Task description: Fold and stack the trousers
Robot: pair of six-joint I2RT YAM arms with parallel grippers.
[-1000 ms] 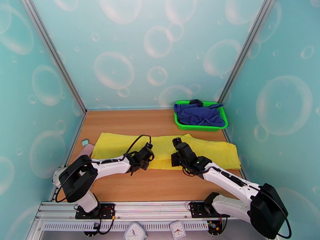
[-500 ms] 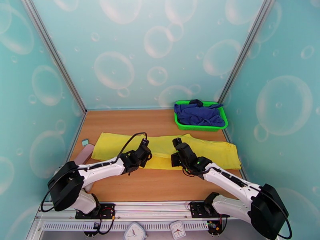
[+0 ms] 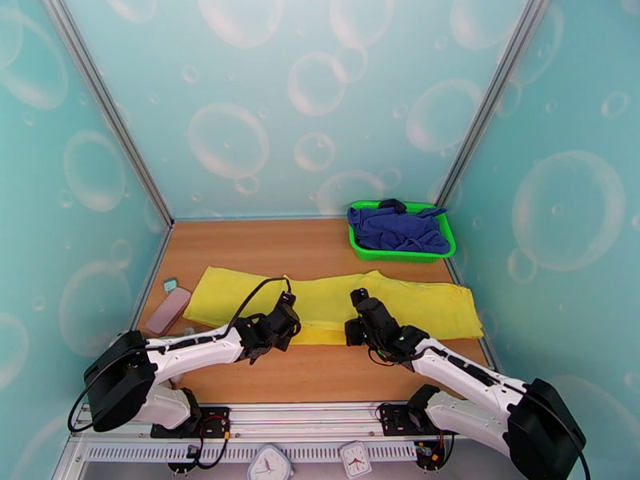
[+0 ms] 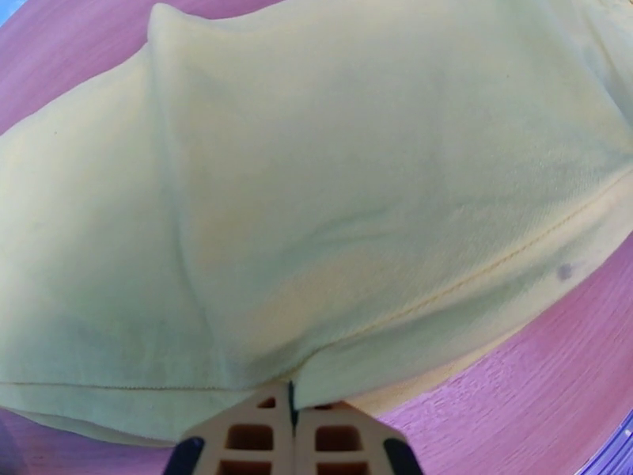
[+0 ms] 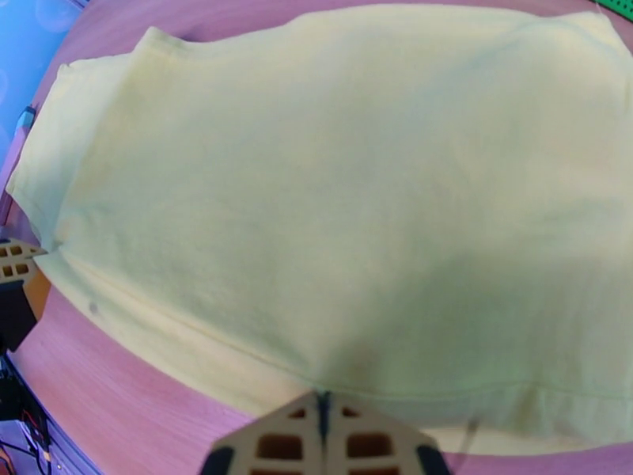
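Note:
The bright yellow trousers (image 3: 400, 302) lie flat and stretched left to right across the middle of the wooden table. My left gripper (image 3: 286, 323) sits at their near edge, left of centre. In the left wrist view its fingers (image 4: 261, 437) are pressed together with the yellow hem (image 4: 316, 374) pinched at their tips. My right gripper (image 3: 357, 323) is at the same near edge, right of centre. Its fingers (image 5: 356, 445) are likewise shut on the fabric edge (image 5: 332, 381). The trousers (image 5: 332, 191) spread away from both grippers.
A green basket (image 3: 356, 243) holding a dark blue garment (image 3: 398, 228) stands at the back right, beyond the trousers. A pinkish flat block (image 3: 167, 310) and a small teal object (image 3: 170, 284) lie by the left wall. Bare wood (image 3: 320, 370) runs along the near edge.
Both grippers have drawn back a little toward the near edge, and the trousers' near hem has come with them. The left arm has dropped lower and its shoulder swung left.

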